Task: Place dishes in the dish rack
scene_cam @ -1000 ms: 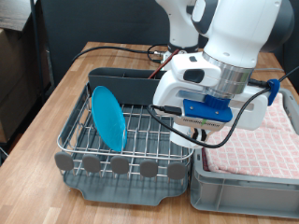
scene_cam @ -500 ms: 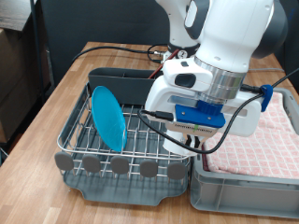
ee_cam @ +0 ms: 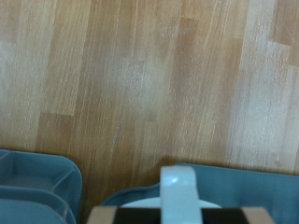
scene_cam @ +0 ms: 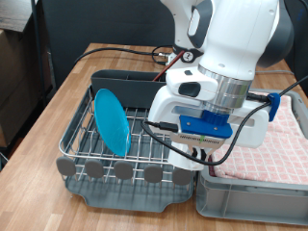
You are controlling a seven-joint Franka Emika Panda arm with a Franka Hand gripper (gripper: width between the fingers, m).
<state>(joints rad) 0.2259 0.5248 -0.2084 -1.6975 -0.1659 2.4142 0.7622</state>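
With the plate (scene_cam: 112, 119) already upright between the rack (scene_cam: 144, 144) wires so it drains, the claw, at the rack's 3 o'clock side, is nearly closed.

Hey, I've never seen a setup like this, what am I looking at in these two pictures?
The big white machine is a robot arm. One picture comes from a camera standing beside it; the other from a camera on its hand, looking down at the wooden table. On the table sit a wire dish rack with a light-blue plate standing upright in it, and a grey crate lined with pink checked cloth. The arm's gripper hangs low over the rack and crate, its fingers nearly closed, but any held item is unclear.
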